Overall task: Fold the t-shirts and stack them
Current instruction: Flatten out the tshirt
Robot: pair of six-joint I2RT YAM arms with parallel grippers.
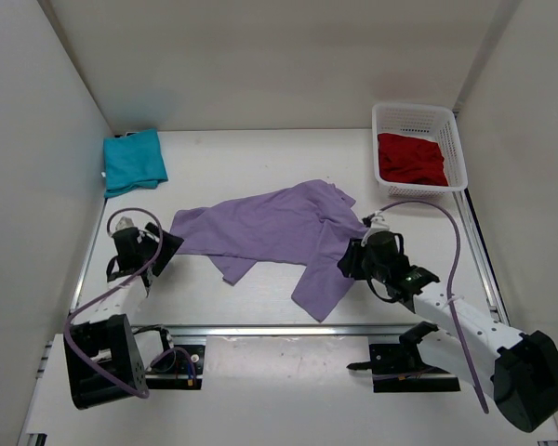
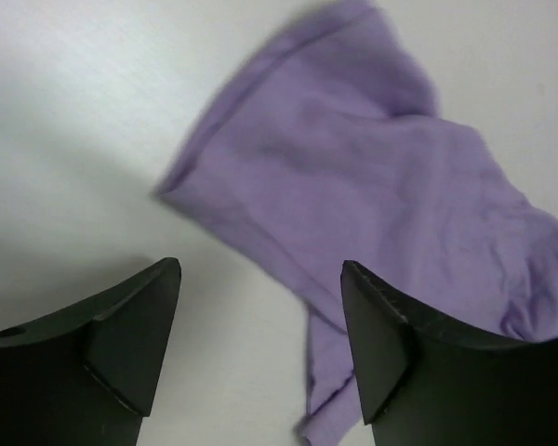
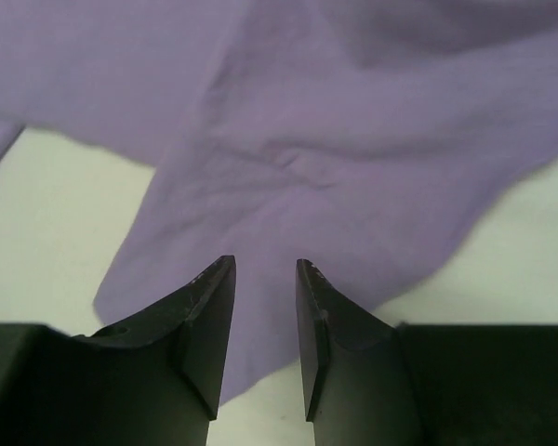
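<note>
A lavender-purple t-shirt point(image 1: 279, 228) lies spread and rumpled across the middle of the table, one part trailing toward the front. My left gripper point(image 1: 158, 249) stands wide open at its left end; in the left wrist view the cloth point(image 2: 372, 186) lies past and beneath the right finger point(image 2: 391, 344), and my left gripper point(image 2: 260, 269) holds nothing. My right gripper point(image 1: 349, 258) hovers over the shirt's right side. Its jaws are slightly apart in the right wrist view point(image 3: 265, 265), with the cloth point(image 3: 335, 139) below them, not pinched. A folded teal t-shirt point(image 1: 135, 160) rests at the back left. A red t-shirt point(image 1: 411, 158) sits in the basket.
The white lattice basket point(image 1: 454, 139) stands at the back right corner. White walls enclose the table point(image 1: 260, 158) on three sides. A metal rail runs along the front edge by the arm bases. Purple cables loop off both arms.
</note>
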